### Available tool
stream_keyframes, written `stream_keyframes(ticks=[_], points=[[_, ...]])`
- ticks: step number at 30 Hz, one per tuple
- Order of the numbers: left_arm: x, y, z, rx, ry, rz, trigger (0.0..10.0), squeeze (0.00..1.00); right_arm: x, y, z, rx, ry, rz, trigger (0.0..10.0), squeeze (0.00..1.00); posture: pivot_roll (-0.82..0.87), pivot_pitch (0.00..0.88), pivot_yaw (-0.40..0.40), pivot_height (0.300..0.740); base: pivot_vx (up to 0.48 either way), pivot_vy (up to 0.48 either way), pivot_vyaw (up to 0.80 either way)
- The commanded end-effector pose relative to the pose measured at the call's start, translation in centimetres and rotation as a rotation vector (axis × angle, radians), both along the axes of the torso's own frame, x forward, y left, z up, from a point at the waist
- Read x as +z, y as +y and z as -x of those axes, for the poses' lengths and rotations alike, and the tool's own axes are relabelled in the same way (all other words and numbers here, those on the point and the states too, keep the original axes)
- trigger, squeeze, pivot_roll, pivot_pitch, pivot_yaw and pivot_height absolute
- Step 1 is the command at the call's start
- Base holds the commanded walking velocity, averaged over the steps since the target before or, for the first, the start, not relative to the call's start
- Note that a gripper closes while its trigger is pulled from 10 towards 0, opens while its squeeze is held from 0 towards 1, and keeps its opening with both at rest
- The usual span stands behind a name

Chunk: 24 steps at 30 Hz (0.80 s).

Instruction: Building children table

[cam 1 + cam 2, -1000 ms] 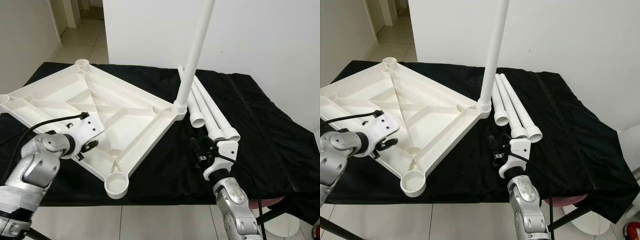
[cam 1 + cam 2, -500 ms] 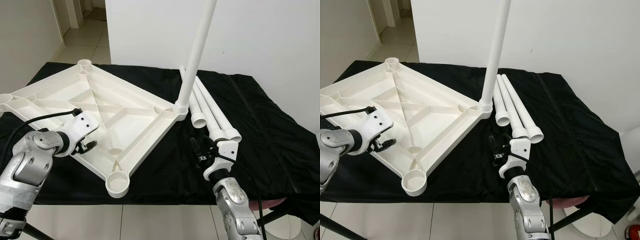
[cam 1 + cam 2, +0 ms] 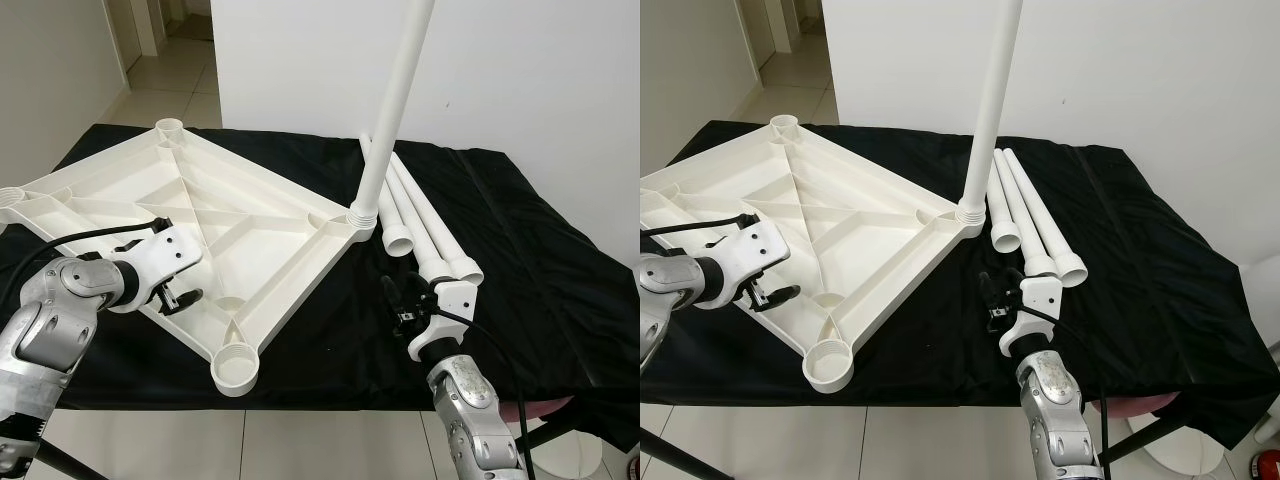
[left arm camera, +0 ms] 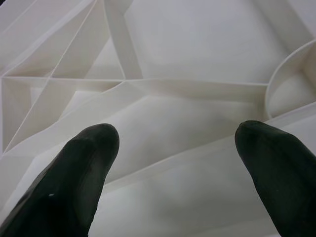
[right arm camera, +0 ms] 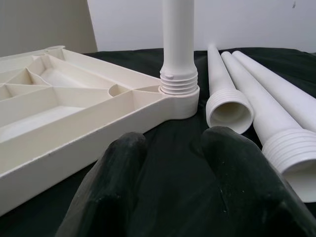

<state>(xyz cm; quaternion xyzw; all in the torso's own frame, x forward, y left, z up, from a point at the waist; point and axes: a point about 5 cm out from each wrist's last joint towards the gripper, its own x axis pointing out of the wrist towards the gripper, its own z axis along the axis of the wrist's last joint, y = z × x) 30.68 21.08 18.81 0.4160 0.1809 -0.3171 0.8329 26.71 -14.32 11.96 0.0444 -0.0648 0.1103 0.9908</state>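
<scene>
Just past the wide-spread left gripper (image 3: 172, 295) lies the upside-down tabletop (image 3: 200, 225), with one leg (image 3: 392, 110) screwed in. Three loose legs (image 3: 425, 225) wait ahead of the right gripper (image 3: 400, 300), nearly closed and holding nothing.

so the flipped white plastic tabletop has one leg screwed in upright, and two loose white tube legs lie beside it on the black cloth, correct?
Not quite: three loose white tube legs lie there, not two, as the right eye view shows. The rest holds: one upright white leg stands in a corner socket of the flipped white plastic tabletop, on the black cloth.
</scene>
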Motion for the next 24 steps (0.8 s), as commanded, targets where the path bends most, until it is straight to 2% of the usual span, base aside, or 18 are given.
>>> stream_keyframes(ticks=[1,9,15,24], points=[[0.0,-0.7,0.4,-0.072,0.021,-0.001,10.0,0.0,0.1,-0.1,-0.3,0.004,-0.008,0.018,10.0,0.0,0.01,0.0,-0.072,0.74,0.0,0.0,0.0],[-0.6,-1.5,1.2,-0.173,0.085,0.002,10.0,0.0,0.3,-0.2,-0.6,0.004,-0.02,0.022,10.0,0.0,0.01,0.0,-0.075,0.74,0.0,0.0,0.0],[-1.3,-1.5,1.2,-0.212,0.11,-0.042,10.0,0.0,0.4,-0.2,-0.7,0.006,-0.022,0.024,10.0,0.0,0.01,0.0,-0.079,0.74,0.0,0.0,0.0],[-2.0,-2.5,0.1,-0.193,0.101,-0.036,10.0,0.0,0.5,-0.3,-0.8,0.001,-0.028,0.025,10.0,0.0,-0.01,0.0,-0.068,0.74,0.0,0.0,0.0]])
